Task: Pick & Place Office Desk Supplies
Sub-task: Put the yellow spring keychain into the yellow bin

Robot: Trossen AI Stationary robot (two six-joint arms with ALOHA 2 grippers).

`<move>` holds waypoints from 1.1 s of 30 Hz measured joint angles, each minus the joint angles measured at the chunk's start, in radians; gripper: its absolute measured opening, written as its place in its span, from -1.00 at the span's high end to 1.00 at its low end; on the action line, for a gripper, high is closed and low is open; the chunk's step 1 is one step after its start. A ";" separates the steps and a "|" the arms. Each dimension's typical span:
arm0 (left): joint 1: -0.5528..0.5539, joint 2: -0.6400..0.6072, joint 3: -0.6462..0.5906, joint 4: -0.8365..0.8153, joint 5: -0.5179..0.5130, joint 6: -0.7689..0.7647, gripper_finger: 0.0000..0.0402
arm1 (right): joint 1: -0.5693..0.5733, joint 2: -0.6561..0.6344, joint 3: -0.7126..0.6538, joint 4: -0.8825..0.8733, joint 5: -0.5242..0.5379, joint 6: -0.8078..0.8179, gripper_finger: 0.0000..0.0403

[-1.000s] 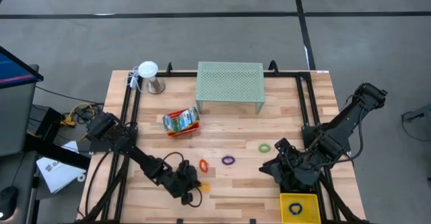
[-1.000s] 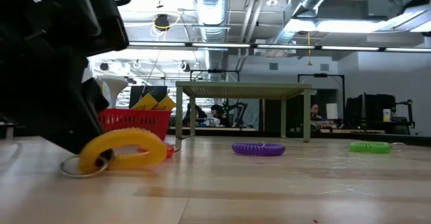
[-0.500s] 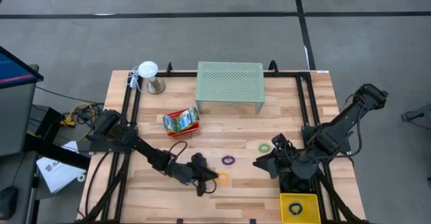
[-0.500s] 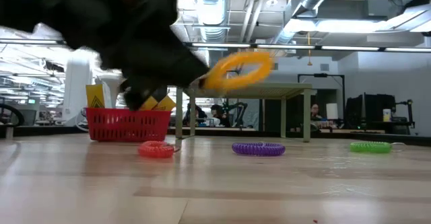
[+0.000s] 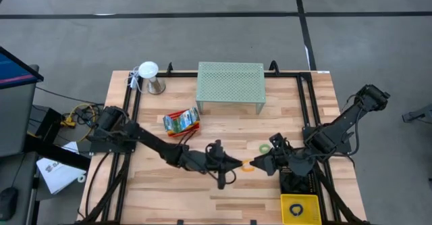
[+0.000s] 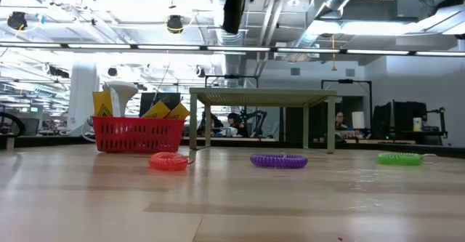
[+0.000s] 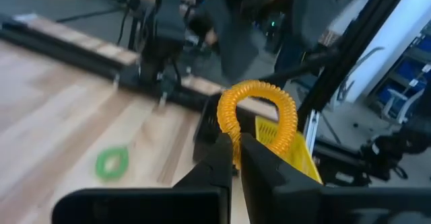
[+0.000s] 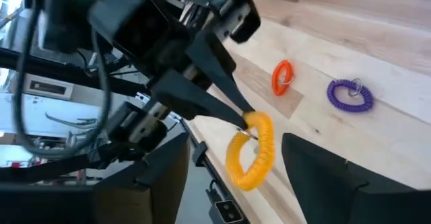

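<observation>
Moved since a second ago: left gripper (image 5: 237,162), from the table's near-left part to mid-table, carrying the yellow loop (image 5: 248,164) up off the wood; right gripper (image 5: 259,163) has swung in to face it.

Left gripper: fingers closed tight on one side of the yellow loop (image 7: 258,116), the rest of the ring standing free past the tips.

Right gripper: jaws spread wide, one finger (image 8: 322,177) on each side of the hanging yellow loop (image 8: 252,150), not touching it; nothing held.

Yellow loop: a coiled elastic ring, judged very light, springy and soft, likely to flex or twist under a pinch. Best hold for the receiving side: across the free arc opposite the left fingers. In the high view it lies at 3 o'clock from the left gripper, just beside it, and at 9 o'clock from the right gripper.

Outward on the table: purple loop (image 6: 279,160) and orange loop (image 6: 168,161) lying flat behind the left gripper; green loop (image 5: 264,148) at 12 o'clock from the right gripper; yellow tray (image 5: 312,199) at its 5 o'clock, a loop inside; red basket (image 6: 138,134) at 10 o'clock; mesh shelf (image 5: 230,81) at 12 o'clock, far side.
</observation>
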 joint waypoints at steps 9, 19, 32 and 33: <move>0.034 -0.001 0.036 -0.001 0.007 0.034 0.98 | -0.005 0.000 -0.002 0.023 -0.001 -0.026 -0.10; 0.037 -0.001 0.036 -0.007 0.026 0.030 0.98 | -0.005 0.000 -0.002 0.014 -0.001 -0.032 0.39; 0.031 -0.002 0.036 -0.050 0.055 0.025 0.83 | -0.002 0.000 -0.002 -0.036 -0.009 -0.001 0.92; 0.027 -0.002 0.036 -0.078 0.058 0.018 0.80 | 0.003 0.000 -0.002 -0.042 -0.009 0.000 0.94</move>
